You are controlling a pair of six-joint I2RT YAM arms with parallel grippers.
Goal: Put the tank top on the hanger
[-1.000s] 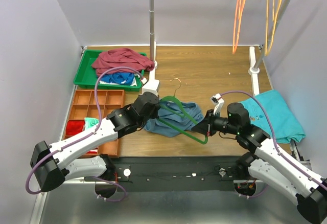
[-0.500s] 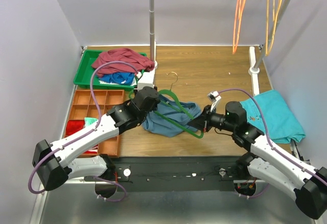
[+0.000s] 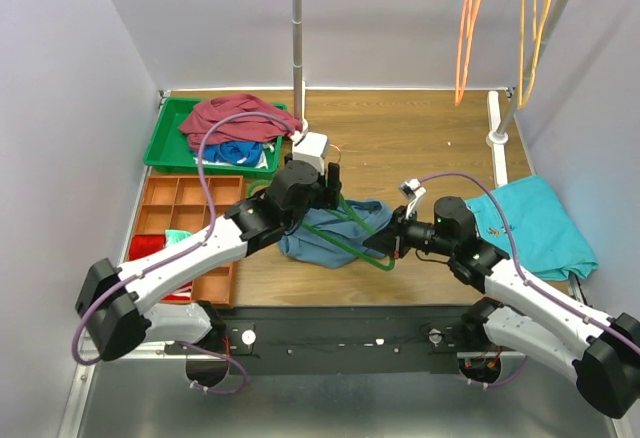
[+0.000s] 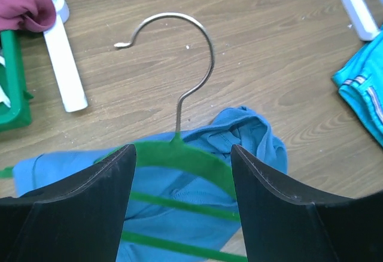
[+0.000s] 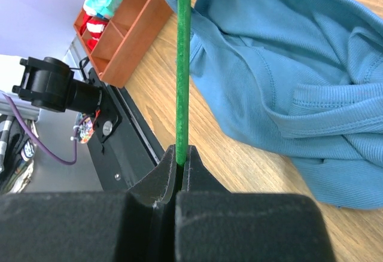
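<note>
Two claws are crowding one hanger (image 4: 200, 160): right gripper (image 5: 181, 154) is pinching its green bar at 4 o'clock of the tank top (image 3: 315, 243), left gripper (image 4: 182, 152) is hovering spread open around the neck. Tank top is lying bunched mid table (image 3: 420, 148).

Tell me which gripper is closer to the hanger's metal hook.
Left. The left gripper hangs open just in front of the metal hook; the right gripper is shut on the hanger bar, farther off.

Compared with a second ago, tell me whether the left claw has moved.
Yes. The left claw has moved toward the table's far side and to the right, ending closer to the pole base.
</note>
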